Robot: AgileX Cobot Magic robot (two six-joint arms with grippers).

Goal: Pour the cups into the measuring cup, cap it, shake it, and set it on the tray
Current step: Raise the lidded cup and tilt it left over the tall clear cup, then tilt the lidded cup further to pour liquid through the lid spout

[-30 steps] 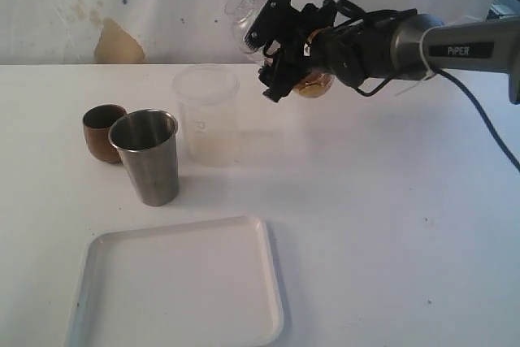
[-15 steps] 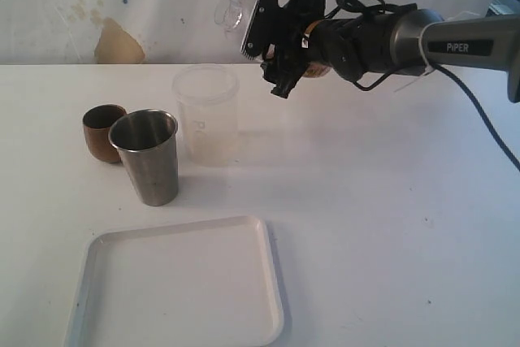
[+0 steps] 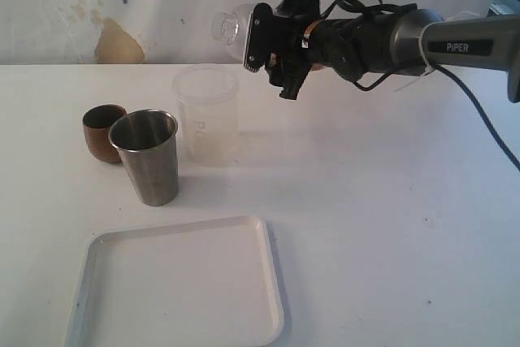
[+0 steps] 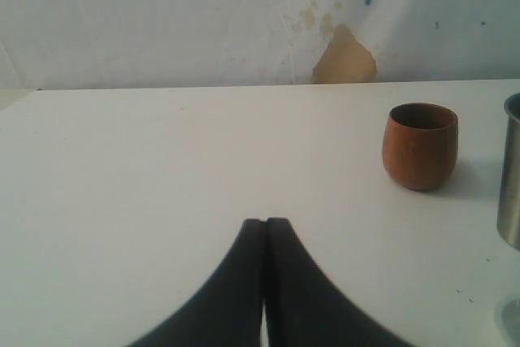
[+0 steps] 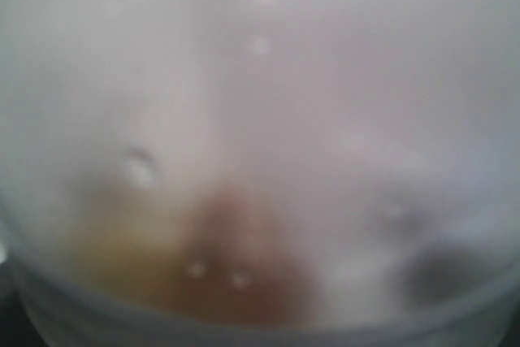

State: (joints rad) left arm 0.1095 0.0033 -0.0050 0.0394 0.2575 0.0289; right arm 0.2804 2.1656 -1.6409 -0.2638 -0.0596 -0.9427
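The measuring cup (image 3: 205, 115), a tall cloudy plastic cylinder with faint marks, stands open at the back of the table. My right gripper (image 3: 272, 50) hangs above and just right of its rim, shut on a clear container whose narrow mouth points left. That container (image 5: 260, 119) fills the right wrist view and hides the fingers. A brown wooden cup (image 3: 101, 132) and a steel tumbler (image 3: 148, 156) stand left of the measuring cup. The white tray (image 3: 179, 282) lies at the front. My left gripper (image 4: 266, 221) is shut and empty, well above the table, apart from the wooden cup (image 4: 420, 145) and tumbler (image 4: 512, 172).
A white wall with a tan stain (image 3: 118, 42) backs the table. The right arm's cable (image 3: 487, 132) trails down at the far right. The left arm is out of the exterior view.
My right gripper has risen and shifted left with the container, turning so the mouth points left, closer to above the measuring cup. Nothing else moved.
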